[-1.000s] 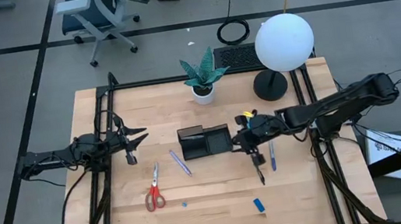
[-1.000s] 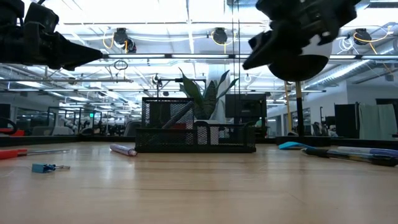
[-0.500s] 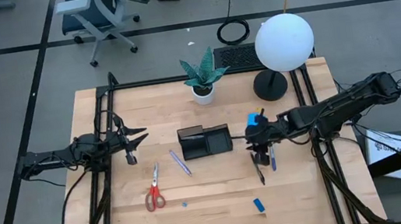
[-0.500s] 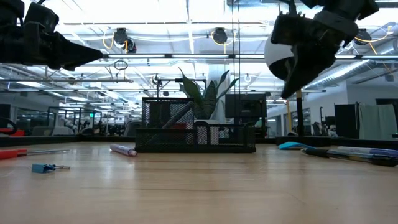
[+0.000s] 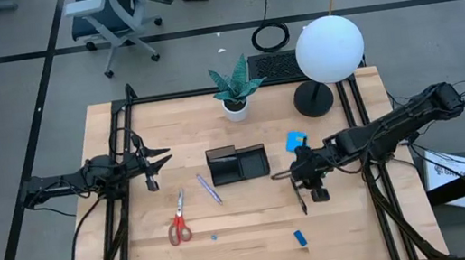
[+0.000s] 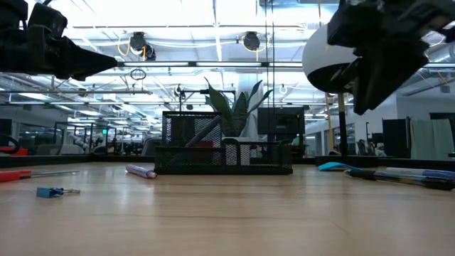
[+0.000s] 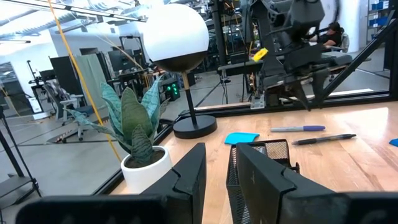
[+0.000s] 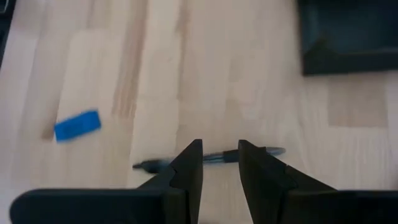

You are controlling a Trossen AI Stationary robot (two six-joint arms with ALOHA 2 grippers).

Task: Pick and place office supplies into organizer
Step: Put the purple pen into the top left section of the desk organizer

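Left gripper [image 5: 157,162] at left-center, fingers slightly parted, empty. Scissors [image 5: 178,220] lower left of center. Organizer [image 5: 237,164] mid-frame. Right gripper [image 5: 305,177] over dark pen [image 5: 301,201], narrow gap, holding nothing. Note pad [image 5: 296,140] just above it.

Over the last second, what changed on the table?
The right claw swung away from the black mesh organizer toward the near edge, uncovering the square blue note pad, and now hangs open over the dark pen. The left claw, red-handled scissors and organizer stayed put.
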